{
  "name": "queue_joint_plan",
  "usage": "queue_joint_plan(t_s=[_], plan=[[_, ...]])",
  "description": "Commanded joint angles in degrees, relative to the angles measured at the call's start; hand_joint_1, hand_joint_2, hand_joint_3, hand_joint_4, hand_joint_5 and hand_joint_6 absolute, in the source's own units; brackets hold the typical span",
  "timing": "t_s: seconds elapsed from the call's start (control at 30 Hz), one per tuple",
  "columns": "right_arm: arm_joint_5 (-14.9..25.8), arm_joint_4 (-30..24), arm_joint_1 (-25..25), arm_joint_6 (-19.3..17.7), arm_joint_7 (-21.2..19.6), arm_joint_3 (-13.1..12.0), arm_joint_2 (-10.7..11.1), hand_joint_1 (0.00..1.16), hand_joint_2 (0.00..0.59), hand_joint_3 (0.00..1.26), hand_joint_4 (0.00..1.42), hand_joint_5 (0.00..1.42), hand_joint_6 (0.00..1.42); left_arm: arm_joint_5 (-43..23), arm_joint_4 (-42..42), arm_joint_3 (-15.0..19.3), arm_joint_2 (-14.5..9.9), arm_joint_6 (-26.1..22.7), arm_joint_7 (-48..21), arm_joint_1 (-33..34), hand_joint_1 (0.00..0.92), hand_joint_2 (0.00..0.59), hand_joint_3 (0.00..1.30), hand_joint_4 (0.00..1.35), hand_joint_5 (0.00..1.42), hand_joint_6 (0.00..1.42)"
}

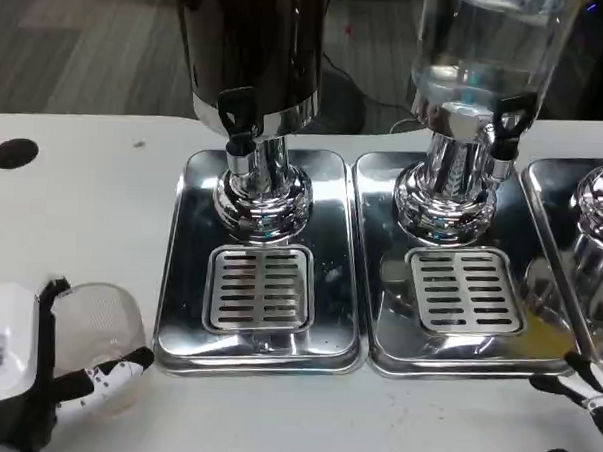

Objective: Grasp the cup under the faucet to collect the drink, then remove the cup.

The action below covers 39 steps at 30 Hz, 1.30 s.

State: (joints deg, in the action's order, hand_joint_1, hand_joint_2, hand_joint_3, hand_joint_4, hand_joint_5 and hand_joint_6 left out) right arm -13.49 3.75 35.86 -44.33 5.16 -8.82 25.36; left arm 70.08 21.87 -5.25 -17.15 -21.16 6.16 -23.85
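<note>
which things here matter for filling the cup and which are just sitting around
For the job:
- cup, held in the left hand
- dark dispenser's faucet
- grate under it
- right hand, waiting

Just there:
- clear dispenser
- its tray
- third dispenser's base
- table hole

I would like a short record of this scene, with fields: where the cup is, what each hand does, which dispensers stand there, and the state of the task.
cup: clear cup, on the white table, left of the left drip tray
left hand: left hand holds the cup
right hand: right hand at the lower right edge, holds nothing, fingers apart
dispensers: dark dispenser; clear dispenser; part of a third at the right edge
faucet: black tap above the grate
task state: cup not yet under any faucet
</note>
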Motion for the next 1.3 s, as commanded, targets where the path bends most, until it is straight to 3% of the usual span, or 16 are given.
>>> queue_joint_plan(t_s=[0.03, 0.6, 0.8, 1.1, 1.3], plan=[[0.56, -0.24, 0.12, -0.95, 0.67, -0.02, 0.4, 0.41, 0.404, 0.21, 0.02, 0.0, 0.0, -0.67, 1.46, 0.86, 0.15, 0.39, 1.58, -0.57, 0.356, 0.148, 0.44, 0.56, 0.84, 1.09], [0.41, 0.41, -0.69, -0.78, 0.93, 0.32, 0.3, 0.41, 0.403, 0.2, 0.03, 0.0, 0.0, -2.58, 8.68, 3.55, 0.64, 1.86, 0.98, -1.54, 0.374, 0.153, 0.46, 0.57, 0.87, 1.11], [0.61, 0.65, -0.93, -0.84, 1.1, 0.42, 0.41, 0.41, 0.403, 0.2, 0.03, 0.0, 0.0, -2.84, 9.18, 4.06, 0.92, 1.53, -0.54, 0.9, 0.375, 0.152, 0.47, 0.57, 0.87, 1.11], [0.97, 0.66, -0.42, -1.34, 1.39, 0.18, 0.48, 0.41, 0.399, 0.2, 0.03, 0.0, 0.0, -1.46, 4.19, 1.99, 1.79, -0.11, -4.54, 9.16, 0.376, 0.152, 0.47, 0.57, 0.87, 1.12], [1.65, 1.73, -0.13, -2.09, 1.43, -0.31, 0.73, 0.41, 0.398, 0.2, 0.03, 0.0, 0.0, -0.17, 1.23, -1.1, 2.82, -1.26, -5.73, 13.61, 0.376, 0.153, 0.47, 0.57, 0.87, 1.12]])
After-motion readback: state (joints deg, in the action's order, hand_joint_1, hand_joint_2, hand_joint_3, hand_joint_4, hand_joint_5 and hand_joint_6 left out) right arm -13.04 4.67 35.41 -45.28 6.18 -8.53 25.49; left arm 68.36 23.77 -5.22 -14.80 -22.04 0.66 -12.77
